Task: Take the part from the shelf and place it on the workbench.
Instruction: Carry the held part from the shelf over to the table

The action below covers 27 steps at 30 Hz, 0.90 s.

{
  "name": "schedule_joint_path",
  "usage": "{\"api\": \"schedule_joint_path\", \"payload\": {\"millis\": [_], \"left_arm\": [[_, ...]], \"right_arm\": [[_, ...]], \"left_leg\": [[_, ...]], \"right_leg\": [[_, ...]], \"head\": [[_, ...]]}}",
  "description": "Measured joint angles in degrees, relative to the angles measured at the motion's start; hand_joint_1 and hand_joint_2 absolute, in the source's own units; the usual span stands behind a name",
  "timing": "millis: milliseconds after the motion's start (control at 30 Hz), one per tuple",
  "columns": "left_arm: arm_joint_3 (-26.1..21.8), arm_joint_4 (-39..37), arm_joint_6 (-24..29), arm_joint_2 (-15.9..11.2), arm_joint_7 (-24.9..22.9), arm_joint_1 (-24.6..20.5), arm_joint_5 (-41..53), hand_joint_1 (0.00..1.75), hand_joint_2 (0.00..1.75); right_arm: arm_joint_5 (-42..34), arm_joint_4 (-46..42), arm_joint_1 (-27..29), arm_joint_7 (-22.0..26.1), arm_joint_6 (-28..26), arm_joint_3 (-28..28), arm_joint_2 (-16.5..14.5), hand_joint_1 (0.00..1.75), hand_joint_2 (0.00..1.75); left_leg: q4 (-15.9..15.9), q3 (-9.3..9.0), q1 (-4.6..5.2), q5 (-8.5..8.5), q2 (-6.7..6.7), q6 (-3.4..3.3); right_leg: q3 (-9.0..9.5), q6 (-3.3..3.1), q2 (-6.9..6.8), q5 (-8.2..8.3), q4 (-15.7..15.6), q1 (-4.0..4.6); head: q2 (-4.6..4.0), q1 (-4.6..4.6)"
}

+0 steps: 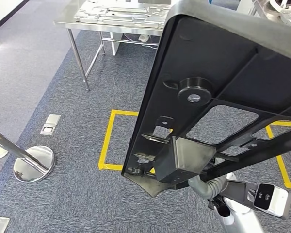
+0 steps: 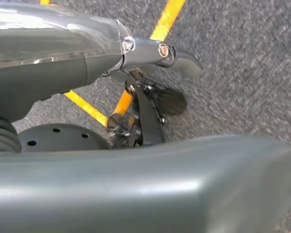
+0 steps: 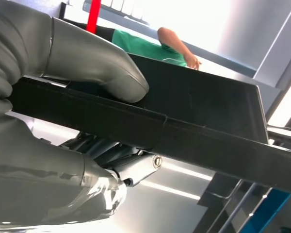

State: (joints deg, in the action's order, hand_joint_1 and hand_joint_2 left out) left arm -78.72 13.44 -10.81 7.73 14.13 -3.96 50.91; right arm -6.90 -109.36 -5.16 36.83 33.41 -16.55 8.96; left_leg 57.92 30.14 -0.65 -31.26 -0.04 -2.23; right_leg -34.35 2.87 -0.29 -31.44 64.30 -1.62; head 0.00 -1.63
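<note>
Part: I see the part [image 1: 224,92], a large black panel with cut-outs and a round boss, held up tilted in front of my head camera, filling the field from 12 to 5 o'clock. It is off the shelf and above the carpet, not on the workbench.
Right hand: in the right wrist view my right hand [image 3: 82,97] grips the part's edge [image 3: 195,131], the grey thumb [image 3: 100,68] pressed on one face and the darker fingers [image 3: 100,148] curled under the other. Closed firmly on it.
Left hand: in the left wrist view my left hand [image 2: 151,92] hangs over the carpet, thumb [image 2: 169,53] stretched out, dark fingers [image 2: 144,116] bent inward and blurred. I see nothing in them, but I cannot tell how far closed they are.
Workbench: a steel workbench [image 1: 100,24] sits at 11 o'clock in the head view, well apart from the part, with flat metal sheets [image 1: 118,12] lying on its top.
Floor: grey carpet [image 1: 82,97] with a yellow tape square [image 1: 111,141] at 7 o'clock of the part, partly hidden behind it.
Stand: a chrome post base [image 1: 32,164] at 8 o'clock, a floor socket plate [image 1: 50,124] near it.
Person: in the right wrist view a person's arm in a green sleeve [image 3: 147,46] shows beyond the part.
</note>
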Motion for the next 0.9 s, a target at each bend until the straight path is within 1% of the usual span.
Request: {"api": "schedule_joint_path", "payload": {"millis": [33, 67, 133, 167, 200, 233, 267, 300, 333, 367, 400, 433, 467, 500, 533, 567, 633, 667, 700, 733, 767, 800, 833, 867, 900], "left_arm": [[-0.02, 0.0, -0.01, 0.01, 0.0, -0.04, -0.09, 0.0, 1.75], [-0.06, 0.0, 0.0, 0.01, 0.01, -0.08, -0.21, 0.0, 1.75], [-0.2, 0.0, 0.01, 0.01, 0.06, -0.14, -0.36, 0.0, 1.75], [-0.27, 0.0, 0.02, 0.01, 0.09, -0.17, -0.41, 0.0, 1.75], [-0.33, 0.0, 0.01, 0.01, 0.15, -0.23, -0.39, 0.0, 1.75], [-0.37, 0.0, 0.0, 0.01, 0.2, -0.33, -0.37, 0.0, 1.75], [-0.39, 0.0, -0.01, 0.01, 0.25, -0.41, -0.35, 0.0, 1.75], [-0.41, 0.0, -0.02, 0.01, 0.28, -0.43, -0.34, 0.0, 1.75], [-0.43, 0.0, -0.03, 0.01, 0.28, -0.35, -0.33, 0.0, 1.75], [-0.45, 0.0, -0.01, 0.01, 0.28, -0.19, -0.33, 0.0, 1.75], [-0.48, 0.0, 0.01, 0.01, 0.28, -0.01, -0.33, 0.0, 1.75], [-0.49, 0.0, 0.02, 0.01, 0.28, 0.13, -0.33, 0.0, 1.75], [-0.51, 0.0, 0.06, 0.01, 0.28, 0.19, -0.33, 0.0, 1.75], [-0.53, 0.0, 0.1, 0.01, 0.26, 0.22, -0.33, 0.0, 1.75], [-0.55, 0.0, 0.15, 0.01, 0.24, 0.24, -0.32, 0.0, 1.75], [-0.57, 0.0, 0.2, 0.02, 0.17, 0.23, -0.32, 0.0, 1.75], [-0.59, 0.0, 0.3, 0.03, 0.05, 0.17, -0.31, 0.0, 1.75], [-0.59, 0.0, 0.38, 0.03, -0.02, 0.15, -0.29, 0.0, 1.75], [-0.6, 0.0, 0.46, 0.02, -0.03, 0.18, -0.26, 0.0, 1.75], [-0.6, 0.0, 0.53, 0.01, -0.05, 0.22, -0.24, 0.0, 1.75], [-0.6, 0.0, 0.59, 0.01, -0.07, 0.2, -0.21, 0.0, 1.75], [-0.6, 0.0, 0.62, 0.01, -0.07, 0.16, -0.19, 0.0, 1.75], [-0.6, 0.0, 0.64, 0.01, -0.09, 0.11, -0.17, 0.0, 1.75], [-0.6, 0.0, 0.67, 0.02, -0.1, 0.07, -0.15, 0.0, 1.75], [-0.6, 0.0, 0.69, 0.03, -0.13, 0.07, -0.14, 0.0, 1.75]], "right_arm": [[-0.01, -0.01, -0.02, 0.0, 0.05, 0.04, -0.02, 1.75, 1.75], [-0.03, -0.01, 0.01, 0.01, 0.11, 0.08, -0.05, 1.75, 1.75], [-0.09, -0.04, 0.03, 0.02, 0.21, 0.16, -0.13, 1.75, 1.75], [-0.11, -0.08, 0.04, 0.02, 0.24, 0.2, -0.21, 1.75, 1.75], [-0.13, -0.13, -0.01, 0.02, 0.26, 0.22, -0.31, 1.75, 1.75], [-0.14, -0.17, -0.11, 0.02, 0.28, 0.22, -0.44, 1.75, 1.75], [-0.15, -0.21, -0.18, 0.02, 0.29, 0.22, -0.57, 1.75, 1.75], [-0.16, -0.22, -0.25, 0.02, 0.29, 0.22, -0.67, 1.75, 1.75], [-0.16, -0.22, -0.26, 0.02, 0.29, 0.22, -0.77, 1.75, 1.75], [-0.16, -0.21, -0.22, 0.02, 0.29, 0.22, -0.84, 1.75, 1.75], [-0.16, -0.21, -0.19, 0.02, 0.29, 0.21, -0.91, 1.75, 1.75], [-0.16, -0.21, -0.19, 0.02, 0.29, 0.21, -0.97, 1.75, 1.75], [-0.16, -0.21, -0.21, 0.02, 0.29, 0.2, -1.05, 1.75, 1.75], [-0.16, -0.18, -0.25, 0.02, 0.29, 0.2, -1.14, 1.75, 1.75], [-0.17, -0.13, -0.35, 0.0, 0.3, 0.2, -1.24, 1.75, 1.75], [-0.19, -0.09, -0.46, -0.02, 0.31, 0.19, -1.36, 1.75, 1.75], [-0.24, -0.05, -0.66, -0.05, 0.33, 0.16, -1.53, 1.75, 1.75], [-0.26, -0.08, -0.71, -0.06, 0.34, 0.15, -1.58, 1.75, 1.75], [-0.28, -0.08, -0.76, -0.06, 0.35, 0.15, -1.61, 1.75, 1.75], [-0.29, -0.07, -0.87, -0.07, 0.37, 0.15, -1.64, 1.75, 1.75], [-0.29, -0.06, -0.96, -0.07, 0.37, 0.15, -1.68, 1.75, 1.75], [-0.3, -0.04, -1.03, -0.08, 0.37, 0.16, -1.7, 1.75, 1.75], [-0.29, -0.02, -1.05, -0.09, 0.37, 0.15, -1.73, 1.75, 1.75], [-0.28, -0.01, -1.0, -0.1, 0.36, 0.15, -1.77, 1.75, 1.75], [-0.28, 0.01, -0.97, -0.1, 0.36, 0.14, -1.8, 1.75, 1.75]], "left_leg": [[0.15, -0.3, 0.04, -0.47, -0.19, 0.43], [0.24, -0.45, 0.1, -0.83, -0.31, 0.81], [0.19, -0.64, 0.15, -1.27, -0.43, 1.37], [0.1, -0.94, 0.09, -1.54, -0.41, 1.6], [0.59, -1.05, 0.05, -1.91, -0.39, 1.86], [2.2, -0.48, -0.01, -2.59, -0.38, 2.15], [5.03, 0.96, -0.07, -3.52, -0.36, 2.4], [9.01, 3.38, -0.12, -4.63, -0.35, 2.62], [13.22, 6.31, -0.18, -5.58, -0.34, 2.79], [16.34, 8.93, -0.22, -5.7, -0.34, 2.86], [17.61, 10.76, -0.22, -4.71, -0.34, 2.85], [16.53, 11.49, -0.23, -2.38, -0.33, 2.73], [13.47, 11.25, -0.22, 0.85, -0.32, 2.54], [10.55, 10.69, -0.18, 3.32, -0.27, 2.28], [7.96, 9.91, -0.03, 4.95, -0.23, 1.97], [6.21, 9.25, 0.14, 5.14, -0.18, 1.59], [4.97, 8.49, 0.42, 3.77, -0.19, 0.79], [4.43, 8.09, 0.35, 3.2, -0.27, 0.42], [4.1, 7.61, 0.25, 3.02, -0.34, 0.12], [3.7, 6.96, 0.18, 2.8, -0.4, -0.24], [3.33, 6.25, 0.13, 2.58, -0.44, -0.55], [3.14, 5.67, 0.2, 2.29, -0.44, -0.85], [3.03, 5.2, 0.3, 1.95, -0.45, -1.13], [3.0, 4.76, 0.44, 1.61, -0.46, -1.32], [2.99, 4.3, 0.62, 1.25, -0.49, -1.44]], "right_leg": [[1.2, -0.11, 0.06, 1.24, -3.08, -0.01], [1.85, -0.31, 0.13, 1.54, -4.81, 0.03], [2.19, -1.05, 0.22, 0.73, -5.5, 0.19], [2.5, -1.41, 0.22, 0.49, -5.57, 0.13], [3.01, -1.78, 0.18, 0.18, -5.66, 0.03], [3.64, -2.09, 0.1, -0.18, -5.77, -0.12], [4.31, -2.34, -0.01, -0.6, -5.85, -0.24], [4.88, -2.53, -0.12, -1.09, -5.85, -0.26], [5.44, -2.62, -0.15, -1.61, -5.85, -0.26], [6.07, -2.64, -0.11, -2.16, -5.84, -0.26], [6.81, -2.6, -0.02, -2.77, -5.85, -0.27], [7.69, -2.5, 0.1, -3.46, -5.86, -0.29], [8.67, -2.35, 0.18, -4.21, -5.88, -0.31], [9.56, -2.13, 0.24, -4.93, -6.01, -0.33], [10.28, -1.74, 0.34, -5.6, -6.12, -0.25], [10.72, -1.34, 0.4, -6.08, -6.34, -0.19], [11.09, -0.28, 0.5, -6.14, -6.75, -0.07], [11.14, 0.16, 0.46, -5.86, -6.66, -0.12], [11.03, 0.55, 0.45, -5.54, -5.92, -0.15], [10.28, 0.73, 0.45, -5.54, -4.18, -0.15], [8.83, 0.75, 0.45, -6.1, -1.46, -0.1], [6.7, 0.68, 0.45, -7.28, 1.97, 0.01], [4.17, 0.56, 0.45, -8.81, 5.45, 0.15], [1.85, 0.42, 0.45, -10.01, 8.12, 0.31], [0.12, 0.24, 0.45, -10.17, 9.32, 0.48]], "head": [[0.0, -0.02], [0.0, -0.04], [0.0, -0.1], [-0.01, -0.1], [-0.01, -0.15], [-0.01, -0.21], [-0.01, -0.26], [0.0, -0.33], [0.0, -0.34], [0.0, -0.34], [0.0, -0.34], [-0.01, -0.34], [0.0, -0.34], [0.0, -0.34], [-0.01, -0.33], [0.0, -0.35], [0.0, -0.38], [0.0, -0.37], [0.0, -0.33], [0.0, -0.27], [0.0, -0.22], [0.0, -0.19], [0.0, -0.17], [0.0, -0.18], [0.0, -0.18]]}}
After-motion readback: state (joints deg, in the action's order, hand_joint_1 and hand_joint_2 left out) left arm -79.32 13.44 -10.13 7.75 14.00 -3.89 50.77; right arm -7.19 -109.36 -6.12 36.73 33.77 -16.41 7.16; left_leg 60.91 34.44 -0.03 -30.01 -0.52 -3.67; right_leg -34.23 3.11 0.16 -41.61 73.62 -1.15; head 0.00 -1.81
